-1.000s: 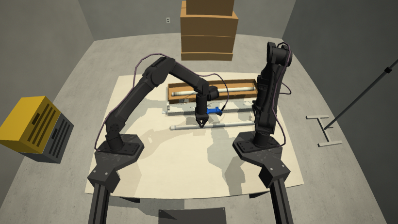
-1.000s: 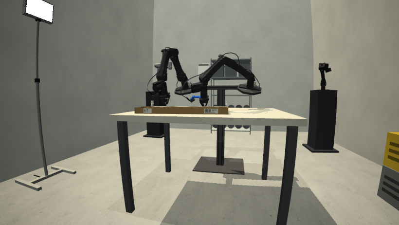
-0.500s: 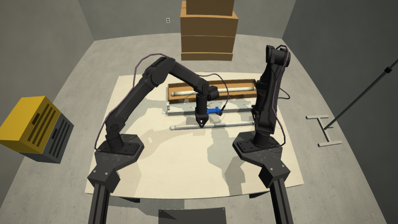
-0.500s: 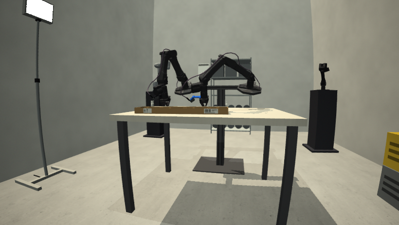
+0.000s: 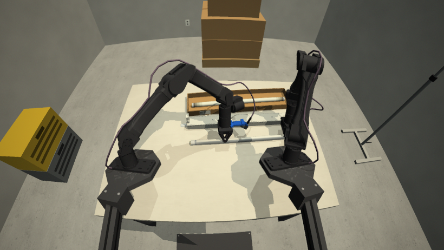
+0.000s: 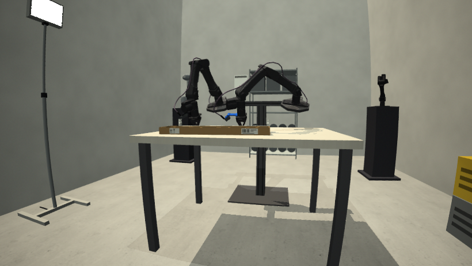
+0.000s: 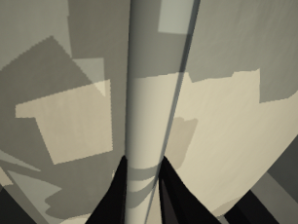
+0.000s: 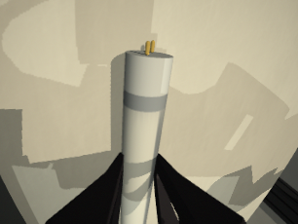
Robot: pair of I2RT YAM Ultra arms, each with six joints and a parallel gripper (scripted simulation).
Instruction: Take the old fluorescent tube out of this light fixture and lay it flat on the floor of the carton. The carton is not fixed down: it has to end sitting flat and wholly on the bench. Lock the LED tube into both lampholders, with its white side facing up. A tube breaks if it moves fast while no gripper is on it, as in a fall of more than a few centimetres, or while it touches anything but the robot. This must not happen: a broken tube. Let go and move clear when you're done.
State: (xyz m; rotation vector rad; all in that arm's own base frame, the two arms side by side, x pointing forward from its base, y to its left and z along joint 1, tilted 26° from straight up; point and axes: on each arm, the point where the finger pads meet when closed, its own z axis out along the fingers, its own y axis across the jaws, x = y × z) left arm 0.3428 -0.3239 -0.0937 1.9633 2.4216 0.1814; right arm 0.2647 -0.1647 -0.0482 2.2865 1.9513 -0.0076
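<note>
You have both tools closed on the LED tube: the left tool [image 5: 225, 141] [image 6: 241, 124] [image 7: 143, 161] partway along, the right tool [image 5: 283, 124] [image 6: 197, 122] [image 8: 138, 159] near a pinned end. The LED tube [image 5: 208, 142] [image 7: 151, 107] [image 8: 141, 127] runs between the fingers, low over the table [image 5: 186, 192] [image 6: 313, 141] [image 7: 219, 122] [image 8: 58, 127]. Beyond the tools sits the fixture [image 5: 201, 120], then the carton [image 5: 263, 108] [image 6: 211, 130] with the old tube [image 5: 263, 100] inside. Lift both tools together, slowly and level, white side up; clear the fixture's edge before lining up the pins.

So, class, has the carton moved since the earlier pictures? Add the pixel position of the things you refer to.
No. The carton [image 5: 267, 106] [image 6: 211, 130] sits at the same place against the bench [image 5: 186, 192] [image 6: 247, 143] edges in both views, shifted neither sideways nor forward.
</note>
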